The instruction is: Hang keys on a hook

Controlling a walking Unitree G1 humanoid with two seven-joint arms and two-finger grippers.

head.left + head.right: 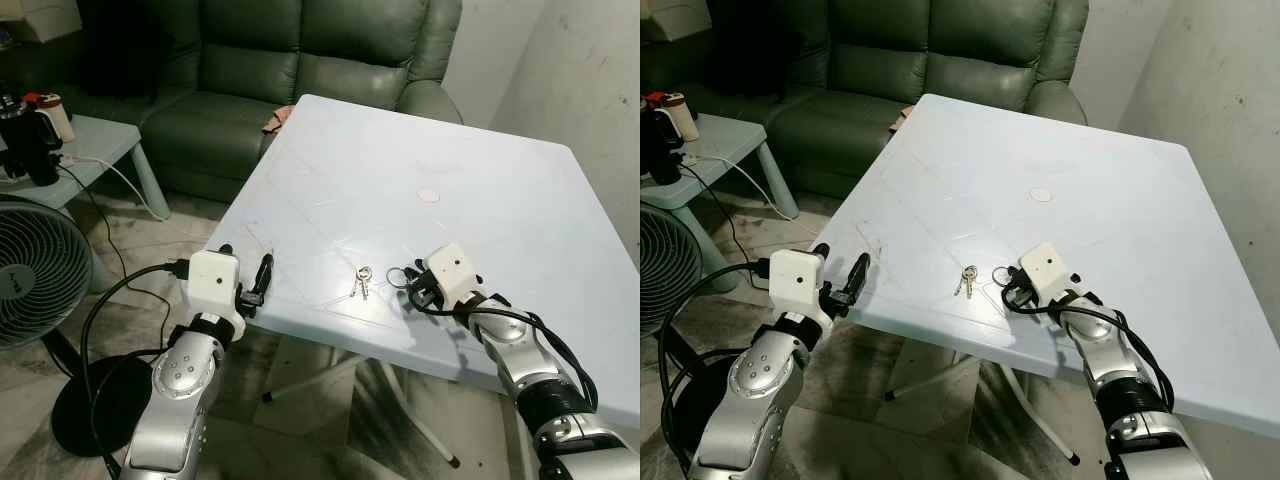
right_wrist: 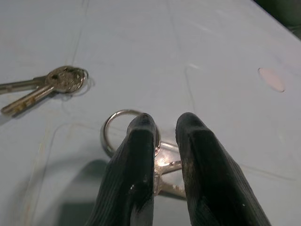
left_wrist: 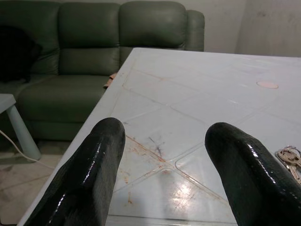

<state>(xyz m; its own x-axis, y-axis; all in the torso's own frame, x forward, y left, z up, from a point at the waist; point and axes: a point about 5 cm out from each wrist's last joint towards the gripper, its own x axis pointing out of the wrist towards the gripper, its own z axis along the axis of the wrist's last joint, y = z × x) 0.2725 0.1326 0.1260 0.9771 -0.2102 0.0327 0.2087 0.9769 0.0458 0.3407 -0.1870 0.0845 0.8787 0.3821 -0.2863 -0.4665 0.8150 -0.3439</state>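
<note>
Two sets of keys lie on the pale blue table [image 1: 420,130], near its front edge. One pair of keys [image 2: 44,84], flat, dull silver metal on a small ring, rests free on the surface, just beside the right gripper [image 2: 164,129] on the robot's left of it. The second bunch has a larger round steel key ring [image 2: 109,129] with key blades that pass under the gripper; the two ribbed black fingers [image 2: 136,165] are nearly closed around the ring's rim and the key beneath, which glints in the narrow gap between them. How firmly they pinch it cannot be told, and most of that key is hidden by the fingers.

The table top is smooth moulded plastic with faint raised lines, rusty scuffs and a small pinkish round disc [image 1: 428,195] near its middle. The left gripper [image 3: 162,169] hovers at the table's front left corner, its glossy, rounded fingers spread wide, grasping nothing.

Behind the table stands a dark green leather sofa [image 1: 300,60] with padded cushions. To the robot's left are a black fan [image 1: 35,270], cut off by the frame edge, and a light side table [image 1: 100,145] carrying blurred items.
</note>
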